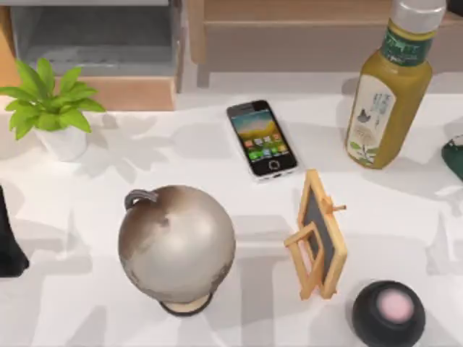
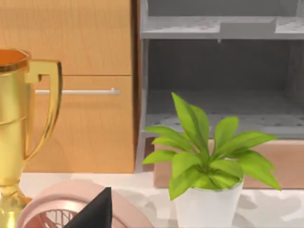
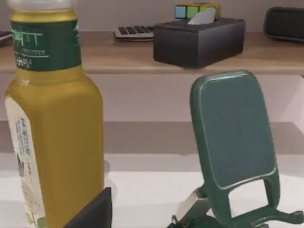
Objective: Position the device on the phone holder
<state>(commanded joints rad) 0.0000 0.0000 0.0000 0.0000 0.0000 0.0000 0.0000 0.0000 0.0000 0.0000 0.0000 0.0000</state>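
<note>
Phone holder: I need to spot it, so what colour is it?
Dark green; the phone holder shows best in the right wrist view.

phone [image 1: 261,137]: 1 | phone holder [image 3: 235,137]: 1 | bottle [image 1: 388,90]: 1 | globe [image 1: 176,242]: 1 | plant [image 1: 49,101]: 1

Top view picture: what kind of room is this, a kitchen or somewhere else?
Probably a study or office desk, not a kitchen. On the white table sit a globe, a smartphone and a small chalkboard easel, with a keyboard on the shelf behind.
</note>
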